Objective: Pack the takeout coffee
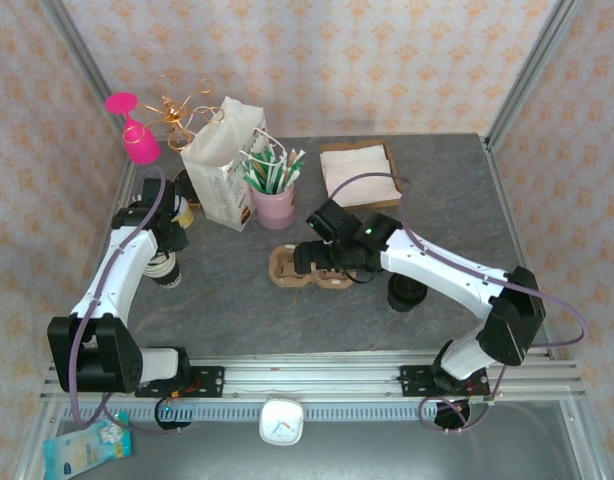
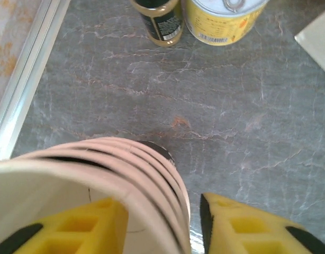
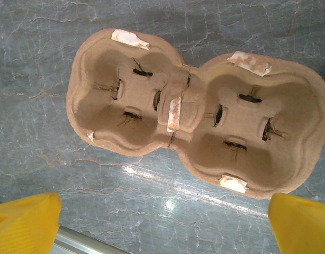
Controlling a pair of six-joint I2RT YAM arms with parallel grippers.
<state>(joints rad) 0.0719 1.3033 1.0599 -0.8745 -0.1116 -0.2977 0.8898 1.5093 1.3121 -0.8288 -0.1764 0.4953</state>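
The takeout coffee, a cup under a black lid, stands right of the carrier and is partly hidden under my right forearm. The brown two-hole carrier lies empty on the table, also seen in the top view. My right gripper hovers over its near edge, open wide, with nothing between the fingers. My left gripper straddles the wall of a stack of lidless cream cups: one yellow finger is inside the top cup, the other is outside with a small gap to the wall.
A yellow can and a dark bottle stand beyond the stack. A white carton, a pink cup of stirrers and a napkin tray line the back. The metal frame rail runs along the left.
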